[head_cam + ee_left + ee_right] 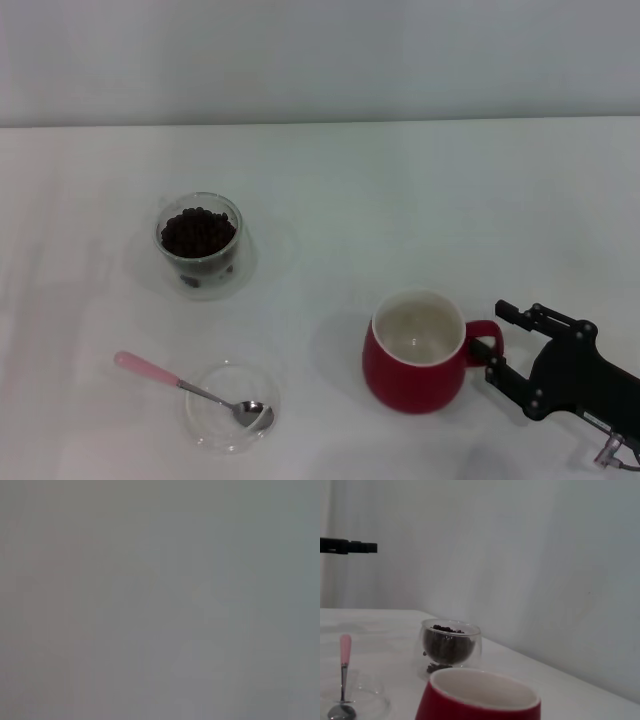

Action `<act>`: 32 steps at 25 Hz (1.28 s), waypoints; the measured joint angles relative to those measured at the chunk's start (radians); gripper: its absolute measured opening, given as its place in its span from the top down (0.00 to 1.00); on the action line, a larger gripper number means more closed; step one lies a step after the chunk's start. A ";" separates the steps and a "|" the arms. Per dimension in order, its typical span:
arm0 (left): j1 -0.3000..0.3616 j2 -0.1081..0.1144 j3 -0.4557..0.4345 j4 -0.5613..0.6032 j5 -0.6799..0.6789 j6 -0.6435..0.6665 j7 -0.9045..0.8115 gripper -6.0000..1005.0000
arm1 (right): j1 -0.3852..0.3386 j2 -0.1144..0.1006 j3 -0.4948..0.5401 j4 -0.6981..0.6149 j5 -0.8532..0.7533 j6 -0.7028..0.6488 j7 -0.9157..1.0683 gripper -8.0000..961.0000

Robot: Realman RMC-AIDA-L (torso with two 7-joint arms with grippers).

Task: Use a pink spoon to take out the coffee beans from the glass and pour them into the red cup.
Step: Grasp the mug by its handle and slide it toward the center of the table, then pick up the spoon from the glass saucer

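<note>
Right jaws (pixel 492 343) straddle red cup (pixel 415 352) handle; beans (pixel 198 231) fill glass (pixel 200 243)

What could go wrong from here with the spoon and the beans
The right gripper has its jaws open around the red cup's handle; a careless close or pull could tip or drag the cup. The pink spoon rests tilted in a shallow glass dish, so it may slip when picked up. The glass is heaped with coffee beans; scooping could spill some.
</note>
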 joint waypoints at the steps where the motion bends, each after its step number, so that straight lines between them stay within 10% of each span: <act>1: 0.002 0.000 0.000 0.000 0.000 -0.002 0.000 0.24 | -0.001 0.000 0.000 0.000 0.000 0.000 0.000 0.61; 18: 0.018 0.000 -0.006 0.000 -0.007 -0.032 0.000 0.24 | -0.048 -0.006 0.037 0.015 0.032 -0.020 -0.003 0.46; 32: 0.026 0.001 0.000 -0.131 0.000 -0.209 -0.082 0.24 | -0.089 -0.007 0.289 -0.002 0.032 -0.290 -0.030 0.46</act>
